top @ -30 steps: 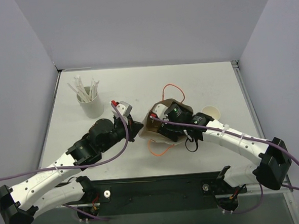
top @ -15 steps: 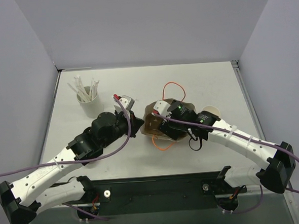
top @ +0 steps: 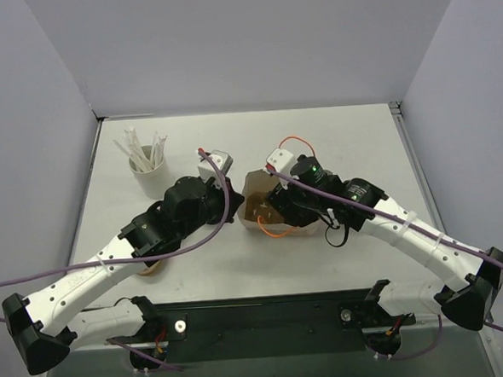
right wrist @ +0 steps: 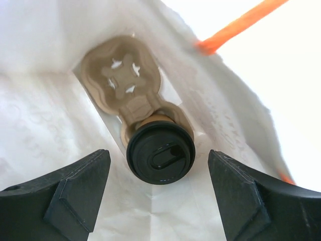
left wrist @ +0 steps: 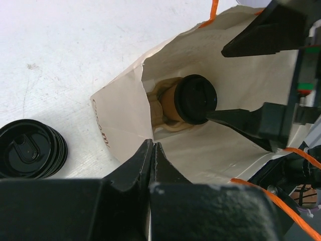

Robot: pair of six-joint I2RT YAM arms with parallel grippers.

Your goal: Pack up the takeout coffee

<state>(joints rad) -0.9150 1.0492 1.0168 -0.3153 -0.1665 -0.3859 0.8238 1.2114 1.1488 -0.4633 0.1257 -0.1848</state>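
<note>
Print on the paper bag (left wrist: 118, 114) is unreadable; its rim seems pinched by the left gripper (left wrist: 152, 148); the right gripper (right wrist: 159, 154) is spread around the takeout coffee (left wrist: 196, 99).

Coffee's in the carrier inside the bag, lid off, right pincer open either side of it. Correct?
No, the lid is on. Right wrist view: the coffee sits capped in the carrier inside the bag, right pincer open either side of it.

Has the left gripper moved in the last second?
Yes. Seen from above, the left gripper has shifted away from the bases and slightly right; its wrist now sits level with the straw cup. It stays shut on the bag's edge.
</note>
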